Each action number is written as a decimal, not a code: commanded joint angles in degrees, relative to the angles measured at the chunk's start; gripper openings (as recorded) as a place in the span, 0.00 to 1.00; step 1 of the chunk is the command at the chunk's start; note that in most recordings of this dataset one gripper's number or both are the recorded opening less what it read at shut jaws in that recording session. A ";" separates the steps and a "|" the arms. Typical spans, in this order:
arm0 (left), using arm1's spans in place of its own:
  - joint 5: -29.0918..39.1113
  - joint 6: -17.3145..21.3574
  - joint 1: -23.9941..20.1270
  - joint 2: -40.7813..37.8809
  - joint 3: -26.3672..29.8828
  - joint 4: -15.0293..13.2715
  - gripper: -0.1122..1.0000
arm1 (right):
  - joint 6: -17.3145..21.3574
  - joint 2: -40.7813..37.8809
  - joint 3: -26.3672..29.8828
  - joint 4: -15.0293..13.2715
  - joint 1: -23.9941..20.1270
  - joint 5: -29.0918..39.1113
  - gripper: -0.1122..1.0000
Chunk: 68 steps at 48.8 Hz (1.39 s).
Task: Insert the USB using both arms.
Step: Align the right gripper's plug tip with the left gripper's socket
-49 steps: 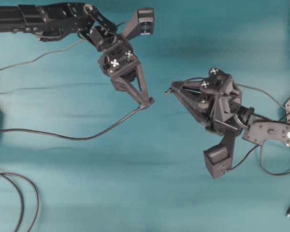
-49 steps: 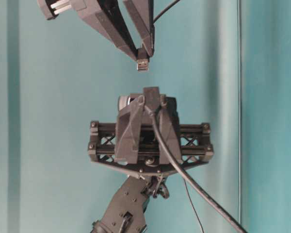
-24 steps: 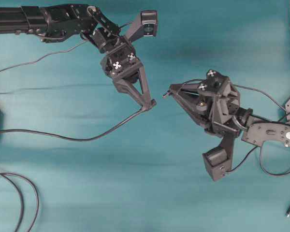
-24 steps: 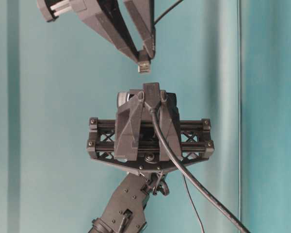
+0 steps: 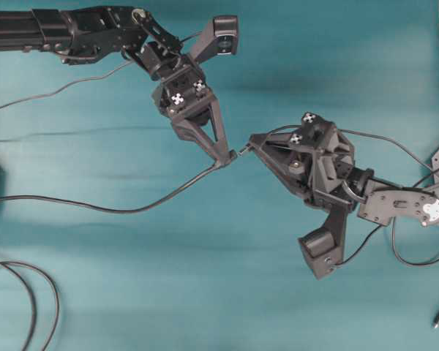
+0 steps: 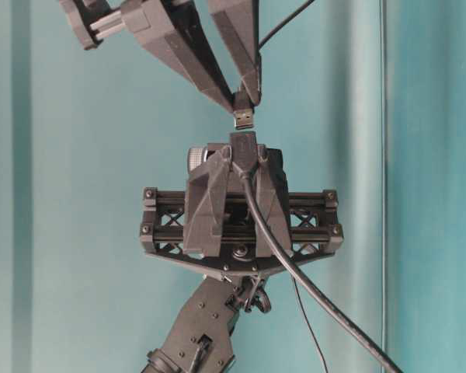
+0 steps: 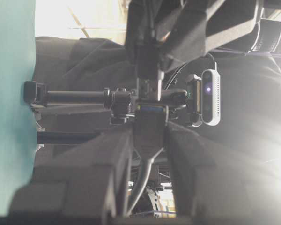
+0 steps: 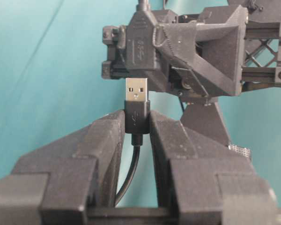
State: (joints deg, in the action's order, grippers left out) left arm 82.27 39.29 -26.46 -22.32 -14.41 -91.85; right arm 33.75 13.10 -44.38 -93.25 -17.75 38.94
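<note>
Right claw [image 8: 136,123] pinching silver-tipped dark USB plug [image 8: 137,96]; left claw [image 8: 161,40] clamping dark socket connector [image 8: 139,44] at 12 o'clock, axes nearly collinear, tip just short.

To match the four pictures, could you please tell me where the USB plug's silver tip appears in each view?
Overhead: USB plug at centre, between the two hands' tips.
Table-level: upper middle, pointing down from the right hand.
Left wrist: centre, dim, above the socket end.
Right wrist: upper middle, below the socket end.
Shared landmark: the dark socket end held by the left hand.
</note>
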 commanded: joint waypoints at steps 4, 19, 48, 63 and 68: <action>0.00 1.05 0.00 0.88 0.70 -0.70 0.30 | 0.09 0.35 1.49 -0.53 0.09 0.09 0.29; -0.53 1.05 0.09 0.88 0.70 -0.53 0.30 | 0.18 0.35 1.41 -0.53 0.44 0.00 0.29; -1.23 1.05 0.35 0.70 0.97 -0.18 0.30 | 0.09 0.35 1.41 -0.53 0.44 0.00 0.29; -1.32 1.14 0.18 0.70 0.97 -0.18 0.30 | 0.09 0.35 1.32 -0.53 0.44 -0.79 0.29; -1.41 1.05 0.18 0.70 0.97 -0.18 0.30 | 0.18 0.35 1.14 -0.53 0.44 -0.79 0.29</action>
State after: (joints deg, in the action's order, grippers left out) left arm 80.68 39.20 -26.28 -22.50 -14.41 -91.85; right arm 33.75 13.01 -44.38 -93.25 -17.40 38.23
